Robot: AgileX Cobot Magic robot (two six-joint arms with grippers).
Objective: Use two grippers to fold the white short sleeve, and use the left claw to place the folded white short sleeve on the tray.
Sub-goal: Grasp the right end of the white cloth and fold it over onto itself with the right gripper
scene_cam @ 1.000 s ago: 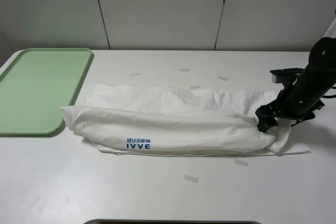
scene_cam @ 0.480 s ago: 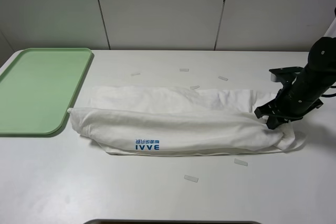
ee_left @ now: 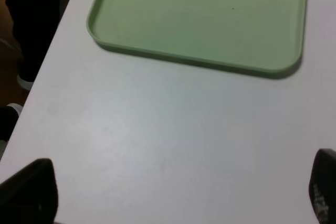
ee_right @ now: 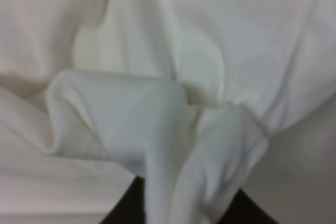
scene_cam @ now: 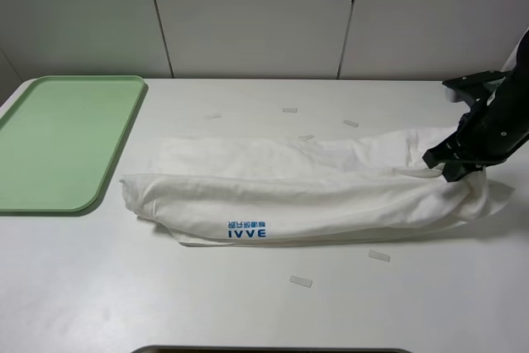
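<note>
The right end effector [scene_cam: 452, 168] is clamped on the right end of the shirt [scene_cam: 314, 196]. The left end effector [ee_left: 177, 192] gapes wide and empty over the desk [scene_cam: 165, 303], near the tray [scene_cam: 50, 142]. The shirt lies mid-desk as a long rumpled band, blue print [scene_cam: 247, 230] showing, just right of the empty tray. It looks folded lengthwise only, so the crosswise folds and the traying remain.

Glossy black arm [scene_cam: 501, 117], angular jointed housings, short dark right pincer [scene_cam: 450, 168].
</note>
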